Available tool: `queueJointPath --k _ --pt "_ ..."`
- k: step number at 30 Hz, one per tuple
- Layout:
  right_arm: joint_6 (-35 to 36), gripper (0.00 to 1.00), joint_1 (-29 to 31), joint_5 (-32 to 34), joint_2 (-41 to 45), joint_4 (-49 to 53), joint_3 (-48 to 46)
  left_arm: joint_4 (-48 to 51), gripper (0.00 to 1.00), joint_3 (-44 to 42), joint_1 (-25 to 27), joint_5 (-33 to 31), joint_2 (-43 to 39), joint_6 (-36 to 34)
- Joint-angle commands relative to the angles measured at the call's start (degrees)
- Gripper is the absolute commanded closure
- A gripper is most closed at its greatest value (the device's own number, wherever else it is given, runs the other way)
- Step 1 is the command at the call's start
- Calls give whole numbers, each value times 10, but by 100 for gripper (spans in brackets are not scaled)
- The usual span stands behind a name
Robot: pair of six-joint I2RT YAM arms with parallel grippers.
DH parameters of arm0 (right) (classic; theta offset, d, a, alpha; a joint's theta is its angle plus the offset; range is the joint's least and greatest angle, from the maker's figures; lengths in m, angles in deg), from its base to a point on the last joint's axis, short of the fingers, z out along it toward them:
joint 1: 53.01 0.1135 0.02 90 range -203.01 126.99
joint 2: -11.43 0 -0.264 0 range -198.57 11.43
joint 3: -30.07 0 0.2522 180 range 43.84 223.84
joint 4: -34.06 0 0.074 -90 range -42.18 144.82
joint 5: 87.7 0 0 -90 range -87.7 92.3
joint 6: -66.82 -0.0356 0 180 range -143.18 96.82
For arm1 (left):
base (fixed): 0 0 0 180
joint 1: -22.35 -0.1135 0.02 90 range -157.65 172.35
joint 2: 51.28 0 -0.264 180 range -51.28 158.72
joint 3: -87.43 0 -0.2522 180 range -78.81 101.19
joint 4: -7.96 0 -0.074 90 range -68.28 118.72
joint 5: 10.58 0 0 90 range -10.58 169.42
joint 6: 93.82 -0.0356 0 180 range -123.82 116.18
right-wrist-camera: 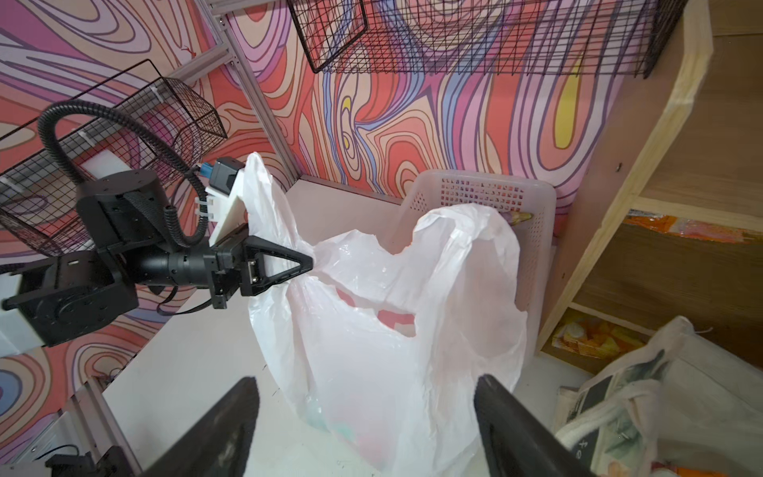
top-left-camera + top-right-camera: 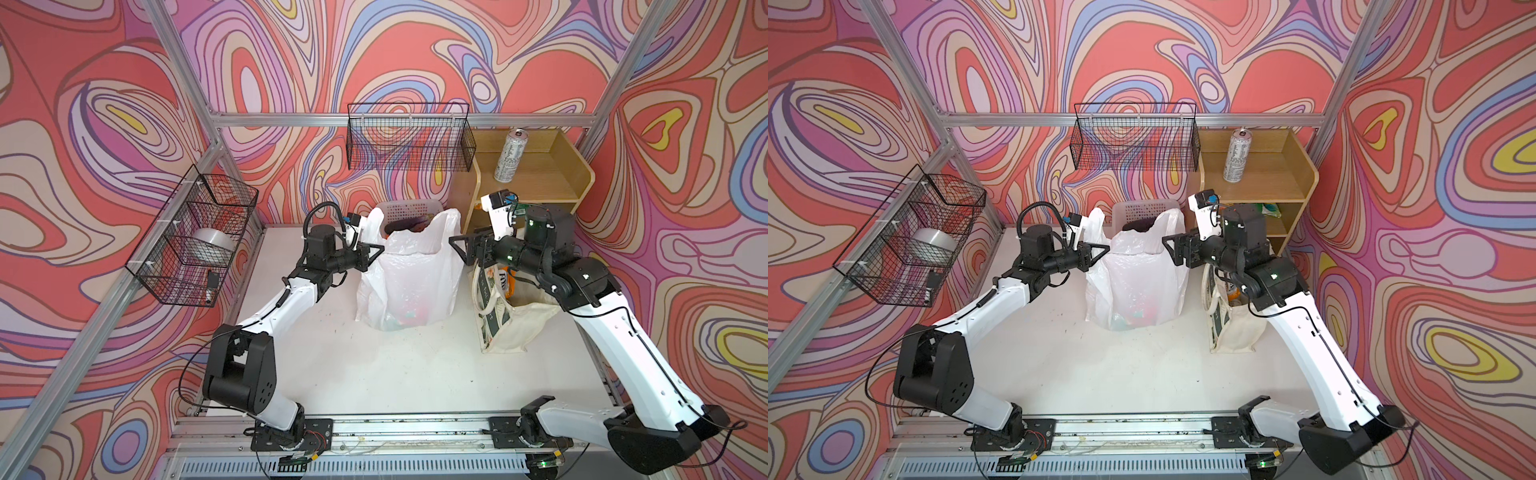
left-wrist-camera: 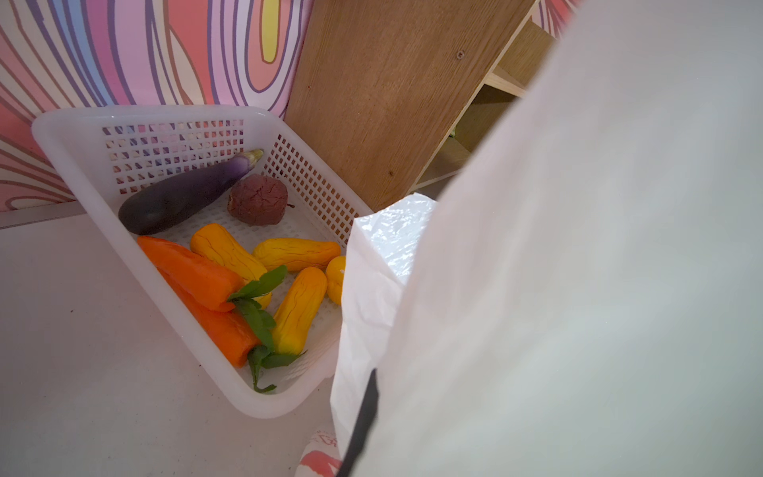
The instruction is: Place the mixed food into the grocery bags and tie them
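Only a few coloured bits can be made out inside the thin crinkly white plastic carrier bag. It's pinched by the left gripper, while the right gripper is spread wide and empty just beside it. A purple toy eggplant and orange toy carrots are left in the white lattice plastic basket behind it. Nothing's been tied yet.

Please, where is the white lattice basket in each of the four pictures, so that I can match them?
In a top view: the white lattice basket is at the back, behind the plastic bag.
In a top view: same place, left of the wooden shelf.
Left wrist view: whole basket in sight, beside the shelf.
Right wrist view: its wall rises behind the bag, beside the shelf.
Shared landmark: the wooden shelf.
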Motion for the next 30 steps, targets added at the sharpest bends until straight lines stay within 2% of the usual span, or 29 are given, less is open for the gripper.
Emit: queueJointPath --k 1,6,15,23,30 --pt "27 13 -43 -27 -6 -35 -50 23 100 20 -3 19 7 -22" --pt "8 11 -128 -138 -24 -97 -114 29 100 22 -6 29 8 -28" --pt "14 10 -142 -262 -78 -170 -162 31 100 31 -8 52 19 -26" --pt "4 10 -142 -281 -157 -223 -137 36 100 44 -8 73 29 -23" --pt "-62 10 -138 -342 -202 -322 -125 16 100 50 -7 89 52 11"
